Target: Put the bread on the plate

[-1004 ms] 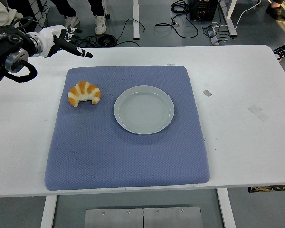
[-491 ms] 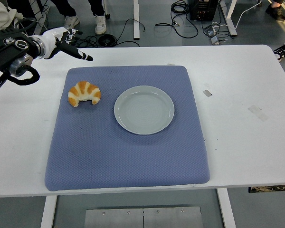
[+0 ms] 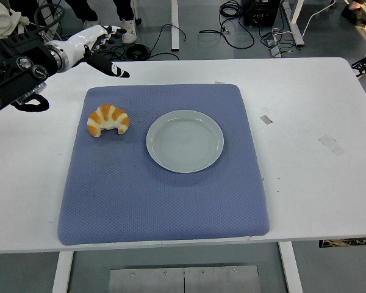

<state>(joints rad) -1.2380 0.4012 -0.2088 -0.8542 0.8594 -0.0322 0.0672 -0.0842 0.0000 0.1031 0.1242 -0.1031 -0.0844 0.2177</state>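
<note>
Nearest the table's edge, the blue mat [image 3: 165, 201] lies bare. Farther in, the bread [image 3: 108, 119], a croissant, sits on the mat below and just to the right of my left hand [image 3: 100, 52], and the plate [image 3: 185, 140] stands just beside it, farther to the right. My hand hovers over the far left of the table, fingers spread, holding nothing. I judge the croissant light, soft and flaky, easily crushed, so I would pinch it gently across its thick middle, not by the thin tips.
</note>
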